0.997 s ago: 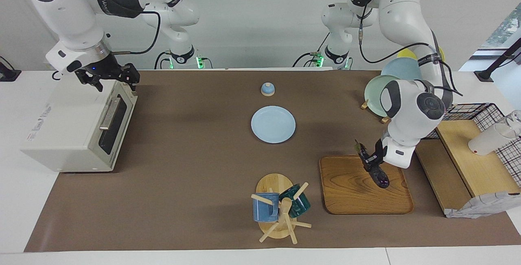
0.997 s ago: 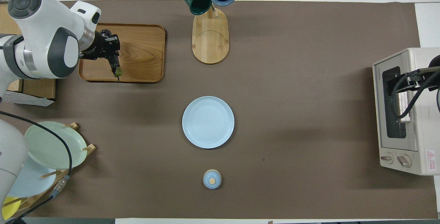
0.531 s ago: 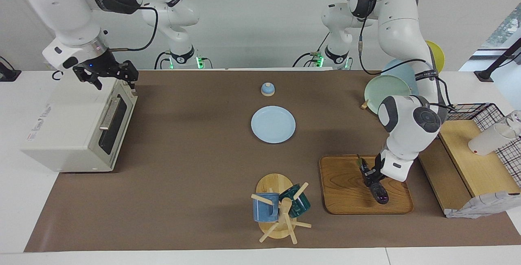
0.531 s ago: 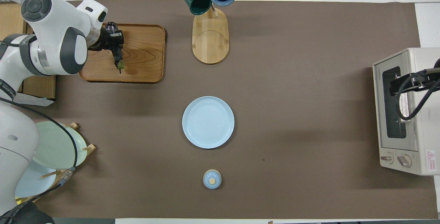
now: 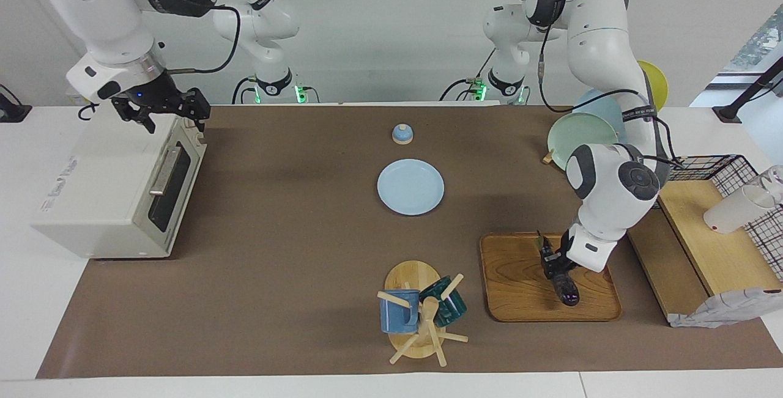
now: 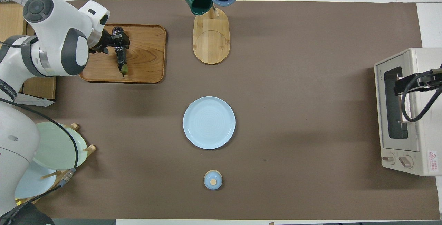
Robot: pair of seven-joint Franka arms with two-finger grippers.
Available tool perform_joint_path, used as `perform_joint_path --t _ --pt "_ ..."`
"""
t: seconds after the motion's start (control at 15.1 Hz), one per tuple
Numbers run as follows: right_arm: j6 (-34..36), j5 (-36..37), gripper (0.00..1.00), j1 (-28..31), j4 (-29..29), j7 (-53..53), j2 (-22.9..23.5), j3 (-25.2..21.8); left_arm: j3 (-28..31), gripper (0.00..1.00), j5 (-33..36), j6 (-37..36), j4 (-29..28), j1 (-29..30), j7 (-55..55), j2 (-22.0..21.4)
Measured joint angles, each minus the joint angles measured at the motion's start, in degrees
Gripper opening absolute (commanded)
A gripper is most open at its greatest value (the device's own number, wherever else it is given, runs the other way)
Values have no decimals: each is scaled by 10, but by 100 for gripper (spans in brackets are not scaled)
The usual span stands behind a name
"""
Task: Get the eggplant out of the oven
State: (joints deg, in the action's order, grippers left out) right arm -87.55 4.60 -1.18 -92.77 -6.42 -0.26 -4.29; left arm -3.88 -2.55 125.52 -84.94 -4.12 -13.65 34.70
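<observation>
The left gripper (image 5: 555, 261) releases the eggplant (image 5: 564, 283) low over the wooden tray (image 5: 520, 282), possibly touching it, at four o'clock from the blue plate (image 5: 410, 187). The right gripper (image 5: 164, 112) hovers over the closed oven (image 5: 116, 187); its fingers are fully open.

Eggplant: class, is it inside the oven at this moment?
No, the eggplant lies over the wooden tray at the left gripper, while the oven stands at the right arm's end.

Robot lab, two white arms (image 5: 602, 159), staged kitchenware on papered table (image 5: 293, 251)
</observation>
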Motion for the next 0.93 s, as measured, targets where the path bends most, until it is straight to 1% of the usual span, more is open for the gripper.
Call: perform_joint_path --t 0.13,0.27,0.47,0.66,0.93 --pt "0 0 100 0 1 0 0 0 1 100 -20 -13 3 11 0 -14" --pt "0 -8 100 1 1 0 0 -1 1 100 -23 -57 7 21 0 -47" --pt "0 -21 100 1 1 0 0 -3 15 100 -22 -157 9 24 0 -122" --pt "0 -21 100 2 1 0 0 -7 20 100 1 -243 9 24 1 -198" --pt "0 -21 100 3 1 0 0 -8 19 100 6 -347 9 24 3 -281"
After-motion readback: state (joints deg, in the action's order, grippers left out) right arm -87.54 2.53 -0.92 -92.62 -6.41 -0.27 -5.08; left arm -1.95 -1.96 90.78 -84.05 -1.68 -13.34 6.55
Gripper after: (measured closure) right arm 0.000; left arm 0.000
